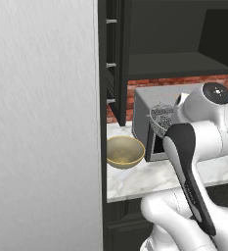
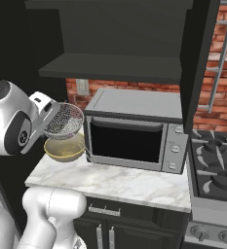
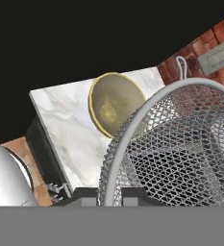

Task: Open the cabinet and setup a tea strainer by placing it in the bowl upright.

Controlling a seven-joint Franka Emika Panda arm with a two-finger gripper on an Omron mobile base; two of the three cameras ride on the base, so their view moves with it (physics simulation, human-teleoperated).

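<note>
My arm is bent at the elbow, forearm reaching over the marble counter (image 2: 134,182). My gripper (image 3: 111,196) is clamped on the tea strainer's (image 2: 63,120) rim, holding it just above the bowl (image 2: 64,150) below.

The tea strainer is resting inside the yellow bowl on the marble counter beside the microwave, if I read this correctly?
Not quite. The tea strainer is not in the bowl: it is held in the air above it, gripped at its rim by the fingers. The right base view shows the gap. The bowl does sit on the marble counter beside the microwave.
</note>
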